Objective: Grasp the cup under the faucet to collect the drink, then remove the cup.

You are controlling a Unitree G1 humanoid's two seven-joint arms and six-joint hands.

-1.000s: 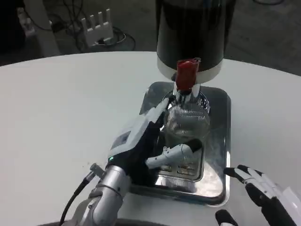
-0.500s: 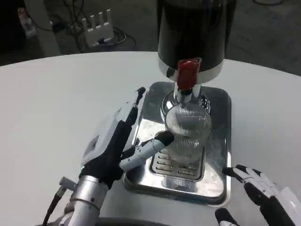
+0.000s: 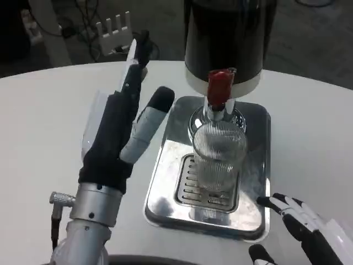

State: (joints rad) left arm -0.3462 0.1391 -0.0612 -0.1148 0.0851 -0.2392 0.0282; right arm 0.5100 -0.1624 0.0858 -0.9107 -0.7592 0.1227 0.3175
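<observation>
While cup (image 3: 219, 157) sits untouched under faucet (image 3: 218, 88), both hands spread, empty: left hand (image 3: 113, 132), right hand (image 3: 309, 229).

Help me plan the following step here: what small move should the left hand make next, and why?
Probably lift the left hand toward the red tap handle. The cup stands ungripped on the drip tray under the faucet, the hand is raised beside it with fingers spread, and the cup looks empty.
</observation>
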